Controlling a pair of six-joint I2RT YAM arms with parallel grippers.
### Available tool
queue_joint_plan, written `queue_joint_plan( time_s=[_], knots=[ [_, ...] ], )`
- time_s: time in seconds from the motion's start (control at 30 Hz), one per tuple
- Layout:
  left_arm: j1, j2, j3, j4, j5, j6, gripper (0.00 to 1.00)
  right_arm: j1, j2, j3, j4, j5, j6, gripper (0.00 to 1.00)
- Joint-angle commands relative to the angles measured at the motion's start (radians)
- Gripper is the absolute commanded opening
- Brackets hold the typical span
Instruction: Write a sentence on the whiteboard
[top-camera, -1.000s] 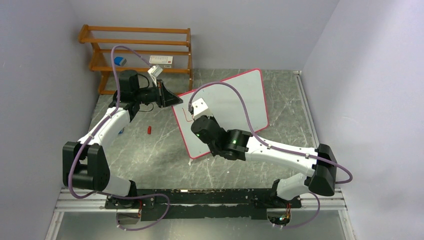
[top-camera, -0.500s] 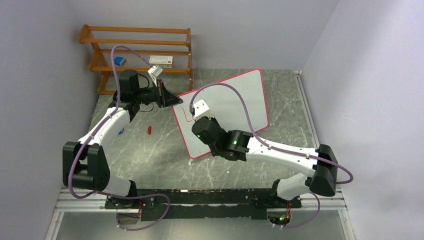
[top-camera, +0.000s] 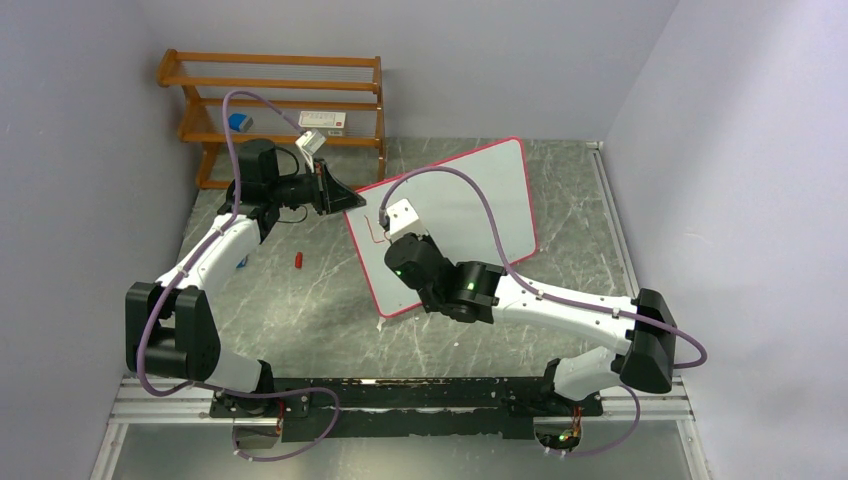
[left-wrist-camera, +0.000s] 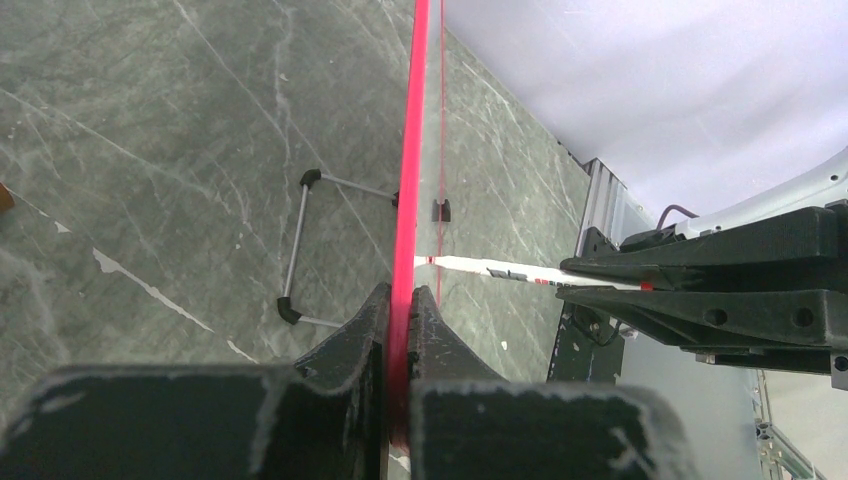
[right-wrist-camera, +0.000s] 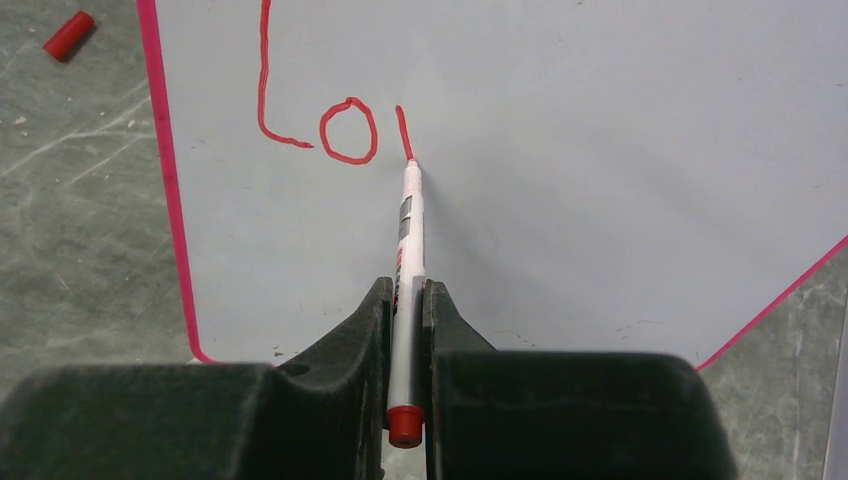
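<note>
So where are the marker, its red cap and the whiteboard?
marker (right-wrist-camera: 407, 255): right wrist view, on its white barrel.
red cap (right-wrist-camera: 68, 35): right wrist view, on its middle.
whiteboard (right-wrist-camera: 620, 180): right wrist view, on its bare white face.

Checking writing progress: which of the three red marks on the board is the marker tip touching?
The short slanted stroke, rightmost, beside the o and the L; the marker tip meets its lower end.

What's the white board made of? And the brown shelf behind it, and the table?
The whiteboard looks like smooth coated board, evenly white, with a pink-red plastic-looking rim. The rack looks like varnished wood: orange-brown slats. The table looks like grey veined stone, maybe only a print.
</note>
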Motion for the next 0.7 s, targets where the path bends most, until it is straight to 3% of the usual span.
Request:
queue_joint_plan(
  time_s=[0.0,0.67],
  knots=[
    [-0.029,0.028,-0.004,-0.085,-0.008,0.05,0.05,-0.015,-0.011,-0.018,0.071,0.045,-0.015,0.0],
    [-0.029,0.031,-0.003,-0.087,-0.006,0.052,0.05,-0.024,-0.013,-0.017,0.115,0.07,-0.043,0.0]
  ],
)
